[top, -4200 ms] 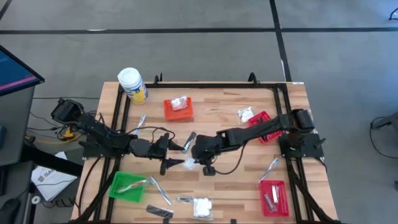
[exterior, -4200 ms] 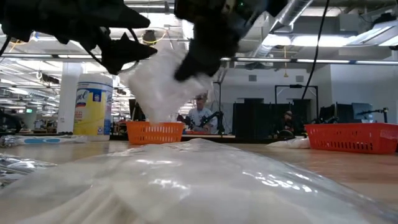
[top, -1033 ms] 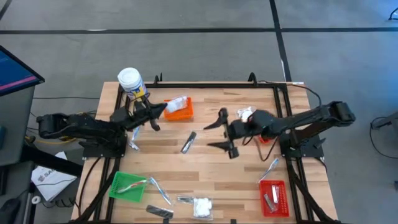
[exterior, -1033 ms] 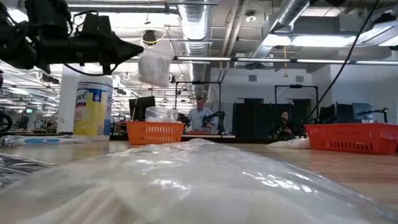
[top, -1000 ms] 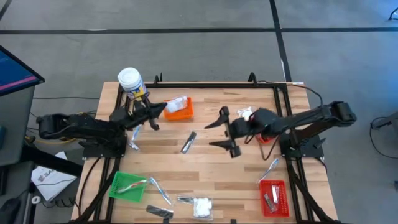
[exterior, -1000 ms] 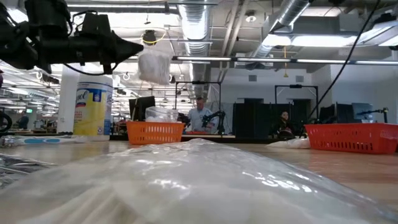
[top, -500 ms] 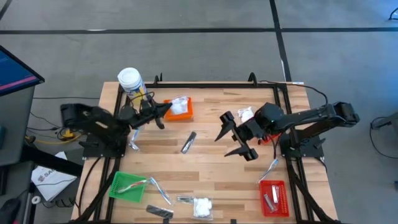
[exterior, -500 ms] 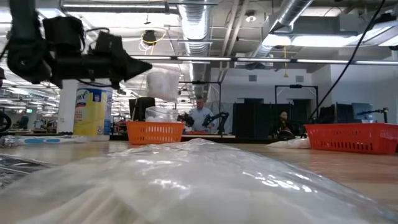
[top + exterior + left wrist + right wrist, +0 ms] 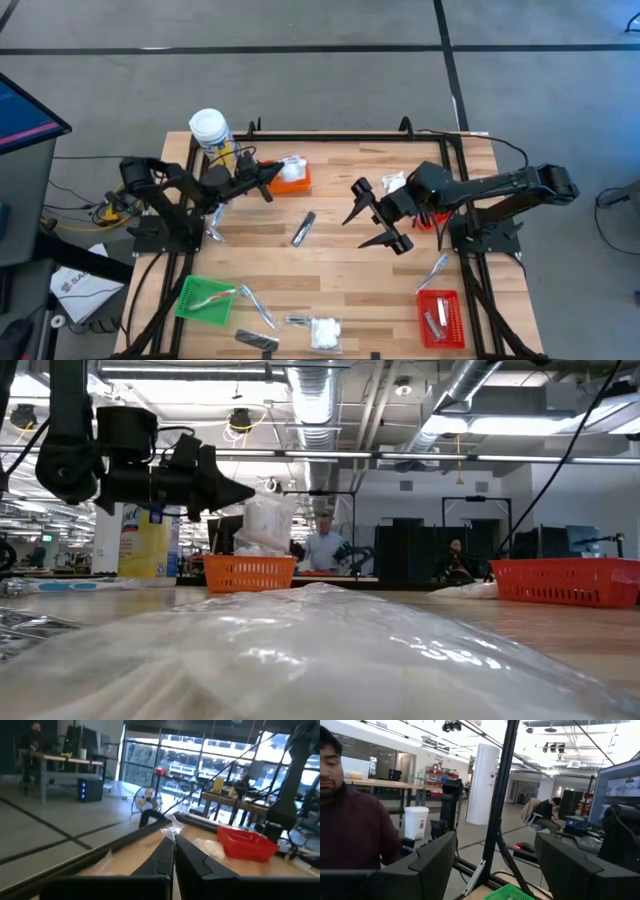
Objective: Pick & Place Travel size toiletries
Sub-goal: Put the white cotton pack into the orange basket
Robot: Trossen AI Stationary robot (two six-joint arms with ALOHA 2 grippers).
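Big bright room with a gray floor (image 9: 330, 90), long ceiling lights (image 9: 480, 457), silver pipes (image 9: 318, 400), desks (image 9: 60, 767), tall windows (image 9: 190, 765).

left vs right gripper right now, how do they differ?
The left gripper is shut, pinching a white packet over the orange basket; the right gripper is open and holds nothing. The left one sits near the table's far left by the jar; the right one hovers over bare wood right of centre. Both are raised off the table.

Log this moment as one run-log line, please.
left end effector: shut on white packet, over orange basket | right end effector: open, empty, mid-table | dark sachet: on table
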